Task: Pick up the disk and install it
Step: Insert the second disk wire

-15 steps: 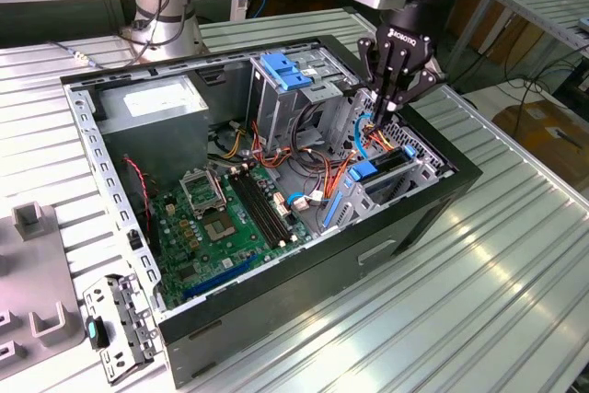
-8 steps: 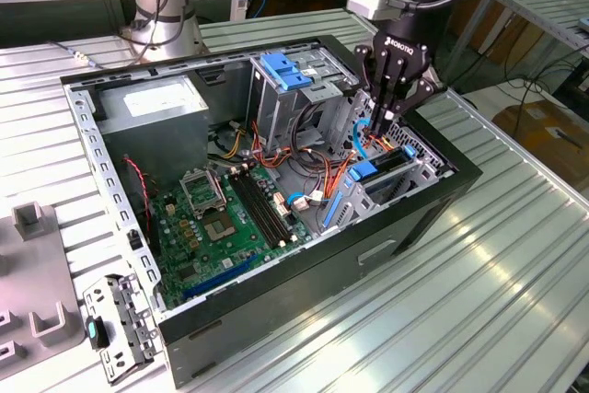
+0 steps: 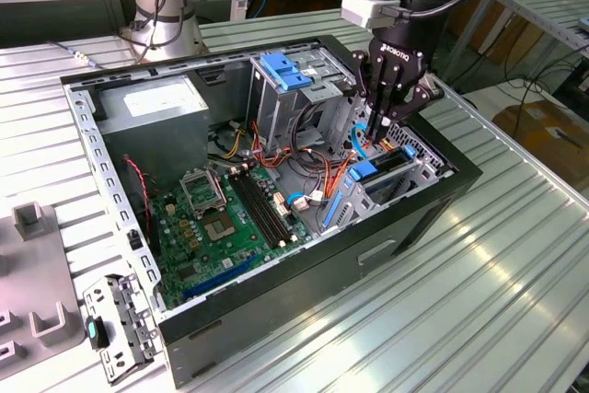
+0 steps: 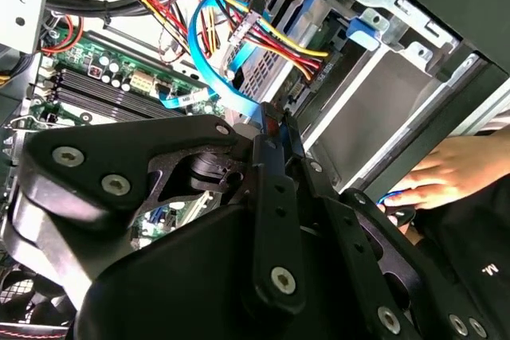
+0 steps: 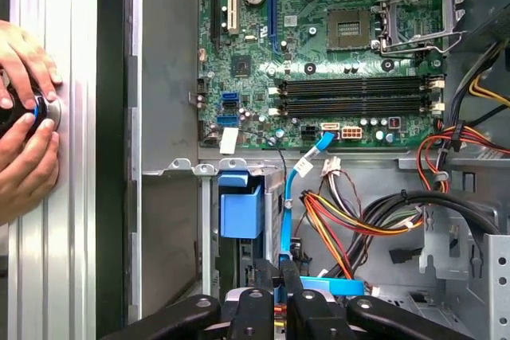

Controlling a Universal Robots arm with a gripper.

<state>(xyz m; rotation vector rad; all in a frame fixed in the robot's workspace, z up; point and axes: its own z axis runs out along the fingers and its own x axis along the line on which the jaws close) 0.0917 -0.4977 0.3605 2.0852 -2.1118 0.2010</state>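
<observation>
- Inside the open black computer case (image 3: 304,264) on the bench, the black end effector (image 3: 384,126) hangs narrow over the drive bay.
- Dark flat disk with blue rails (image 3: 377,170) sits slotted there — cable step; I judge the gripper is handling the blue cable's end.

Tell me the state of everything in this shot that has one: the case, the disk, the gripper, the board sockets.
Computer case: side panel off, interior open.
Disk: slotted into the drive bay, blue end showing.
Gripper: shut, just above the disk.
Processor socket: bare, no cooler fitted.
Memory slots: empty.
Person's hands: resting on a round device beside the case.
</observation>
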